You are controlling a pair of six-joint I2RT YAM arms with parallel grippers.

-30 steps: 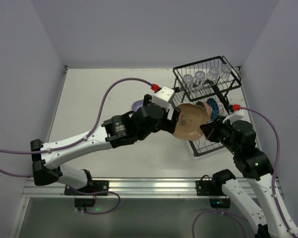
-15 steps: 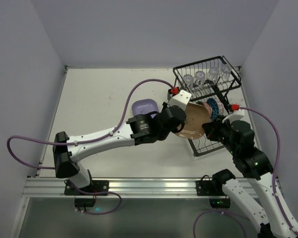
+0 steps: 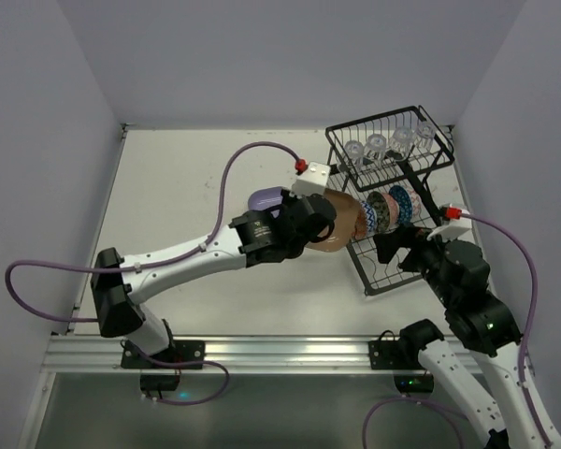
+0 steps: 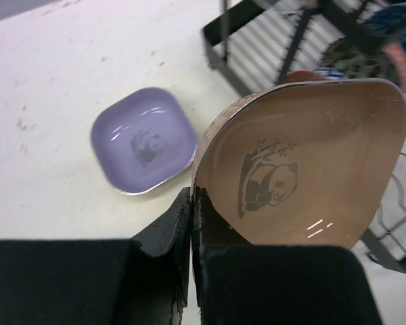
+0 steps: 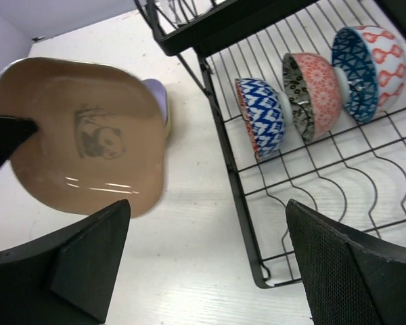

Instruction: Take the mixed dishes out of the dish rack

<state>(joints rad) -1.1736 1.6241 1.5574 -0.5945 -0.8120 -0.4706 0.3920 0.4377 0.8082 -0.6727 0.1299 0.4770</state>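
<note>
A tan-brown plate with a panda print (image 4: 304, 156) hangs on edge just left of the black wire dish rack (image 3: 407, 178), and my left gripper (image 4: 191, 198) is shut on its rim. My right gripper (image 5: 210, 261) stands open over the table by the rack's near corner, with nothing between its fingers and the tan-brown plate (image 5: 81, 135) off to its left. Three patterned bowls stand on edge in the lower tray: blue (image 5: 260, 115), pink-red (image 5: 311, 95) and blue-and-red (image 5: 369, 61). Several clear glass cups (image 3: 376, 145) sit in the upper basket.
A lavender plate (image 4: 143, 140) lies flat on the white table left of the rack, just left of the held plate. The rack's lower wire tray (image 5: 238, 196) reaches toward my right gripper. Grey walls close in the table at the back and both sides.
My left gripper has reached in and shut on the tan-brown plate. My right gripper has opened, let the plate go and drawn back. The plate has shifted a little left.
</note>
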